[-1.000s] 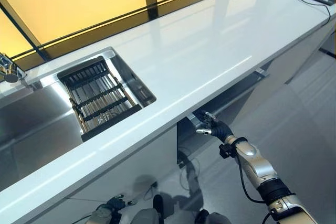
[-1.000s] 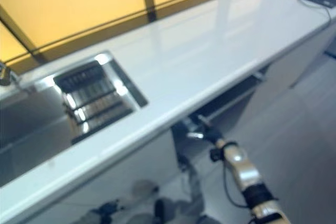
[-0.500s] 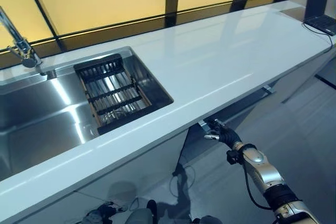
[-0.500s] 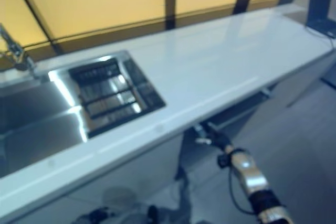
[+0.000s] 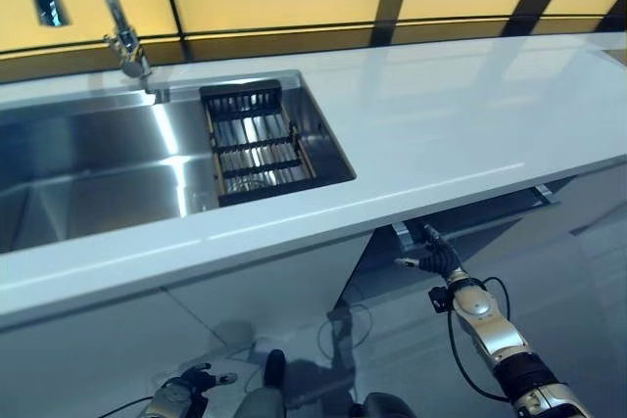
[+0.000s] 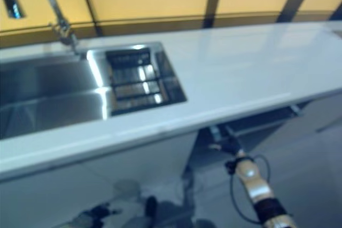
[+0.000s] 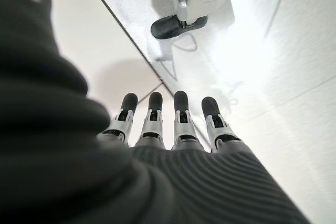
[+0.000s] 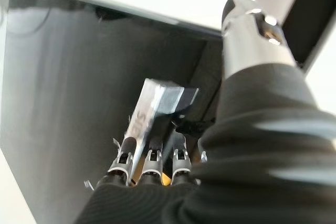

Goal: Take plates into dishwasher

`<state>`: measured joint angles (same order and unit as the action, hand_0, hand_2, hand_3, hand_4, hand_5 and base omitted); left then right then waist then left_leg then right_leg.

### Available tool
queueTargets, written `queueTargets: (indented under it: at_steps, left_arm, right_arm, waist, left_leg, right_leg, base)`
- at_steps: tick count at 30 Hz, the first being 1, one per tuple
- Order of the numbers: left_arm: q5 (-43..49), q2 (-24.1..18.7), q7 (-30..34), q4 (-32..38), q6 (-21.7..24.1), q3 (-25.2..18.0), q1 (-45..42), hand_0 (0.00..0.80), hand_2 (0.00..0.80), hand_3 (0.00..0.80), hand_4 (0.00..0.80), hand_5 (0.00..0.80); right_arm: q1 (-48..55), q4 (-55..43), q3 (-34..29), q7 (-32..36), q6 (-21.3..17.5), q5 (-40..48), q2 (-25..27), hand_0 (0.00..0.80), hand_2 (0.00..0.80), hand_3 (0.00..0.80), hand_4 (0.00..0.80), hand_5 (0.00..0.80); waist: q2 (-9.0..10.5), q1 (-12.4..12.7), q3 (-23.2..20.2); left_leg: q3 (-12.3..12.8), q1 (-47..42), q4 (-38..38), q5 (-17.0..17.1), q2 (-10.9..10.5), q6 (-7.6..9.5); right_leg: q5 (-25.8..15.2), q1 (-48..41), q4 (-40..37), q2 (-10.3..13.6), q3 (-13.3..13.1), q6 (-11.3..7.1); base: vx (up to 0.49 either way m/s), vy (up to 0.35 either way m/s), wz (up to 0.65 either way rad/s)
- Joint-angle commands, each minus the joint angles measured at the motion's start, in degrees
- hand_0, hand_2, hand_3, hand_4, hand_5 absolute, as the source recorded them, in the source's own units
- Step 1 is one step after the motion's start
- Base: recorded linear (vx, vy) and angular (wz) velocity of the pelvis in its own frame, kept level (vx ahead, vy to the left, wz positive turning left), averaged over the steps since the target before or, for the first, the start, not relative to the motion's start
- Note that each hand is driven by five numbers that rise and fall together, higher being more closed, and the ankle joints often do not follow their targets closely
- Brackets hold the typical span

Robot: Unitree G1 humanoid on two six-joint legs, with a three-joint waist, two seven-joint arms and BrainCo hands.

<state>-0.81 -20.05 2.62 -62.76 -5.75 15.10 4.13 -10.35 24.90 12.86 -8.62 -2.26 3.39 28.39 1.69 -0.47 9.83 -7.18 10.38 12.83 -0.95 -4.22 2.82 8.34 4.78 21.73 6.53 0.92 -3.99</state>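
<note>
No plate shows in any view. The dishwasher door (image 5: 509, 242) sits under the white counter (image 5: 470, 115), tipped out a little with a dark gap along its top. My right hand (image 5: 437, 259) is at the left end of its silver bar handle (image 8: 153, 104), fingers straight at the bar and thumb held apart. My left hand (image 5: 184, 391) hangs low near the floor, in front of the cabinet below the sink. In the left wrist view its fingers (image 7: 181, 121) are straight and hold nothing.
A steel sink (image 5: 88, 178) is set in the counter at the left, with a dark slatted rack (image 5: 257, 144) at its right end and a tall tap (image 5: 118, 22) behind it. White cabinet fronts (image 5: 245, 291) run below the counter.
The camera has swung left, bringing the sink and the tap into view. My right hand stays at the handle's left end. The left hand is still low.
</note>
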Motion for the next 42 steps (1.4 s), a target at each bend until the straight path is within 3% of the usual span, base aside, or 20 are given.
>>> queueTargets:
  at_steps: [1,4,7,13,16,18,22,27,32,39,41,42]
  left_arm:
    - [-1.6,-1.5,-0.8,0.9,2.1,-2.5,0.2,0.0,0.0,0.0,0.0,0.0]
    - [-4.0,-0.4,-1.7,0.4,3.6,-4.8,-1.5,0.0,0.0,0.0,0.0,0.0]
    - [-6.0,0.5,-2.3,-0.5,4.6,-5.7,-2.4,0.0,0.0,0.0,0.0,0.0]
    - [-9.9,2.8,-4.1,-2.1,5.3,-7.0,-2.4,0.0,0.0,0.0,0.0,0.0]
    - [-10.3,3.4,-3.3,-2.5,5.3,-6.8,-3.0,0.0,0.0,0.0,0.0,0.0]
    - [-10.6,3.6,-2.6,-2.6,5.3,-6.6,-3.3,0.0,0.0,0.0,0.0,0.0]
    - [-10.5,3.2,-1.5,-2.2,4.6,-6.4,-3.6,0.0,0.0,0.0,0.0,0.0]
    - [-7.4,1.5,0.6,-1.6,3.3,-6.5,-2.4,0.0,0.0,0.0,0.0,0.0]
    - [-5.4,1.0,2.2,-1.1,2.6,-6.7,-2.2,0.0,0.0,0.0,0.0,0.0]
    - [-4.2,2.5,4.6,-3.6,4.7,-7.2,-3.1,0.0,0.0,0.0,0.0,0.0]
    - [-4.2,2.9,5.1,-3.9,5.5,-6.6,-2.8,0.0,0.0,0.0,0.0,0.0]
    - [-4.1,2.7,5.2,-3.7,5.9,-5.9,-2.3,0.0,0.0,0.0,0.0,0.0]
  right_arm:
    - [-0.5,-2.2,-3.2,-3.8,-3.5,0.2,0.6,0.0,0.0,0.0,0.0,0.0]
    - [1.7,0.2,-4.9,-7.3,-4.6,1.2,0.1,0.0,0.0,0.0,0.0,0.0]
    - [3.3,1.4,-5.8,-10.7,-6.9,2.1,-0.5,0.0,0.0,0.0,0.0,0.0]
    - [5.0,2.5,-8.4,-18.3,-13.3,4.5,-2.0,0.0,0.0,0.0,0.0,0.0]
    - [6.9,4.4,-9.7,-18.6,-11.9,5.3,-2.8,0.0,0.0,0.0,0.0,0.0]
    - [8.1,8.3,-10.0,-15.3,-9.7,6.2,-2.8,0.0,0.0,0.0,0.0,0.0]
    - [9.0,14.9,-8.1,-4.8,-3.7,4.6,-1.8,0.0,0.0,0.0,0.0,0.0]
    - [8.7,25.9,-5.1,3.8,-1.7,0.6,-1.8,0.0,0.0,0.0,0.0,0.0]
    - [8.3,33.2,-4.9,6.6,-0.5,0.4,-2.9,0.0,0.0,0.0,0.0,0.0]
    - [8.7,36.8,-5.7,6.8,0.7,-0.9,-3.8,0.0,0.0,0.0,0.0,0.0]
    - [8.2,37.1,-5.8,6.5,0.7,-1.0,-4.0,0.0,0.0,0.0,0.0,0.0]
    - [7.6,37.2,-5.7,6.0,0.3,-0.1,-4.3,0.0,0.0,0.0,0.0,0.0]
  waist:
    - [0.68,-0.5,-0.3]
    - [0.66,-0.6,-0.7]
    - [0.61,-1.1,-0.8]
    - [-0.02,-2.6,0.7]
    - [-0.6,-4.1,1.8]
    - [-1.0,-4.9,2.2]
    - [-1.11,-4.5,2.4]
    - [0.11,-2.8,1.2]
    - [-0.11,-1.5,-0.7]
    - [-2.23,-0.8,-3.3]
    - [-2.94,-0.7,-3.3]
    - [-3.06,-0.6,-3.0]
  left_leg:
    - [0.2,-8.5,-9.0,-5.9,-0.3,4.58]
    - [0.2,-7.0,-8.3,-4.7,1.1,2.35]
    - [0.3,-5.8,-7.8,-3.3,3.1,0.46]
    - [1.9,-5.1,-8.1,-0.5,6.9,-2.34]
    - [4.2,-4.5,-8.7,4.6,8.5,-4.1]
    - [6.3,-4.1,-8.6,5.4,8.4,-4.49]
    - [7.3,-4.4,-7.2,2.8,6.7,-4.0]
    - [10.0,-5.3,0.4,-3.8,5.2,-2.54]
    - [12.6,-8.8,4.5,-5.8,5.8,-2.35]
    - [11.9,-13.5,8.4,-4.5,6.5,-3.51]
    - [11.4,-15.5,5.7,-6.9,5.8,-2.74]
    - [10.9,-16.5,2.1,-10.0,5.0,-1.62]
  right_leg:
    - [-3.0,-5.3,1.1,-3.4,-2.3,-0.07]
    - [3.2,-7.3,-3.3,-4.4,-0.9,2.57]
    - [6.3,-7.8,-5.7,-5.7,0.2,5.63]
    - [4.5,-7.8,-10.1,-7.8,0.9,8.79]
    - [4.1,-8.4,-10.5,-8.9,1.1,9.73]
    - [4.0,-9.6,-11.6,-9.2,1.8,9.93]
    - [3.6,-10.9,-14.3,-8.5,3.2,9.89]
    - [1.1,-11.6,-18.9,-7.3,5.4,8.45]
    - [-1.7,-10.9,-23.0,-6.7,6.7,6.97]
    - [-5.8,-8.6,-26.6,-5.9,5.8,5.53]
    - [-7.6,-5.7,-25.8,-5.0,5.1,3.83]
    - [-9.1,-2.8,-24.5,-4.1,4.4,2.25]
  base:
    - [-0.383,-0.295,-0.08]
    - [-0.443,-0.346,-0.07]
    - [-0.456,-0.359,-0.06]
    - [-0.431,-0.302,-0.03]
    - [-0.356,-0.235,0.11]
    - [-0.224,-0.112,0.16]
    - [-0.169,-0.038,0.44]
    - [-0.097,0.039,0.56]
    - [-0.09,0.185,0.48]
    - [-0.18,0.467,0.24]
    - [-0.355,0.756,-0.02]
    - [-0.445,0.835,-0.05]
